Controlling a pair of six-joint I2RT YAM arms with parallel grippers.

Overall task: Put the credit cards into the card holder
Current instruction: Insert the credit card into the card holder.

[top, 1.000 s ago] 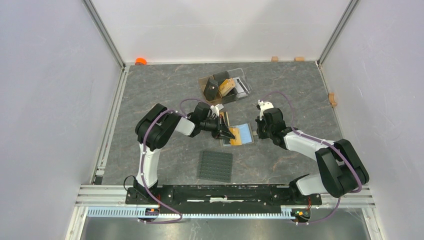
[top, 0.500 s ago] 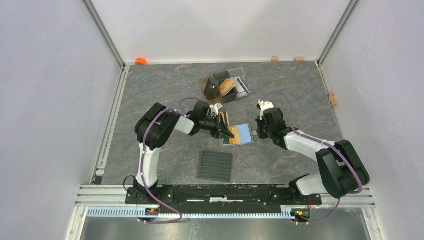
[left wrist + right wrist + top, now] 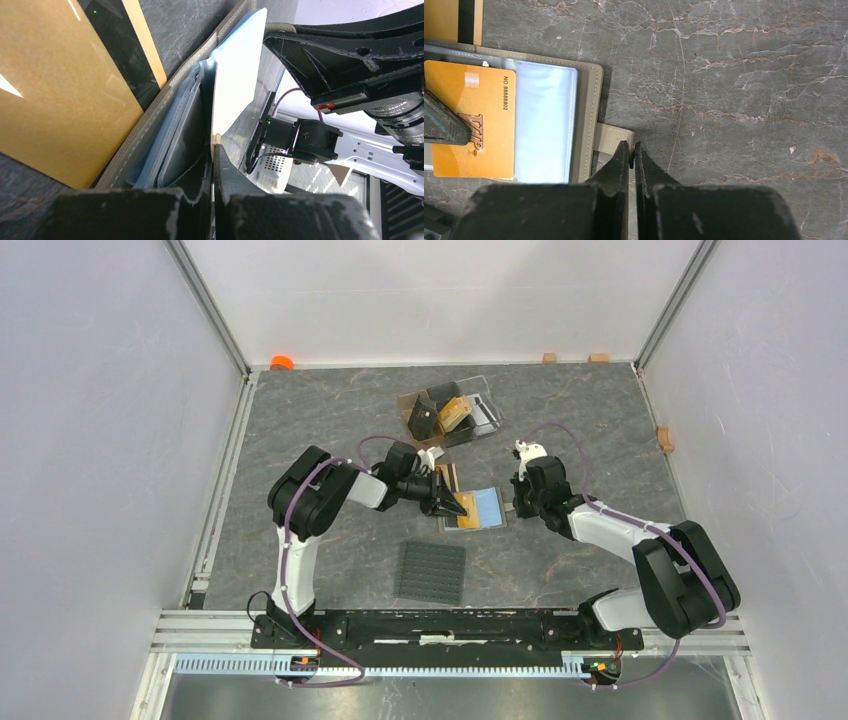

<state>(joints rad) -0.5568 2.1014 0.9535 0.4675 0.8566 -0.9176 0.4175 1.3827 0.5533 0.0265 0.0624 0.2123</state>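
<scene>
The card holder [image 3: 487, 506] lies open on the table, its clear bluish pockets [image 3: 546, 120] facing up. My left gripper [image 3: 460, 508] is shut on an orange credit card [image 3: 471, 120] marked VIP, held over the holder's left half; in the left wrist view this card [image 3: 235, 80] is seen edge-on beside the pocket openings. I cannot tell whether its edge is inside a pocket. My right gripper [image 3: 632, 148] is shut on the holder's snap tab [image 3: 611, 139]. A gold card with a black stripe [image 3: 60, 90] lies on the table next to the holder.
A clear stand [image 3: 452, 410] with dark and orange items in it sits behind the holder. A dark grey studded mat [image 3: 432, 571] lies in front, between the arm bases. White walls enclose the table, and an orange object [image 3: 281, 362] sits at the back left corner.
</scene>
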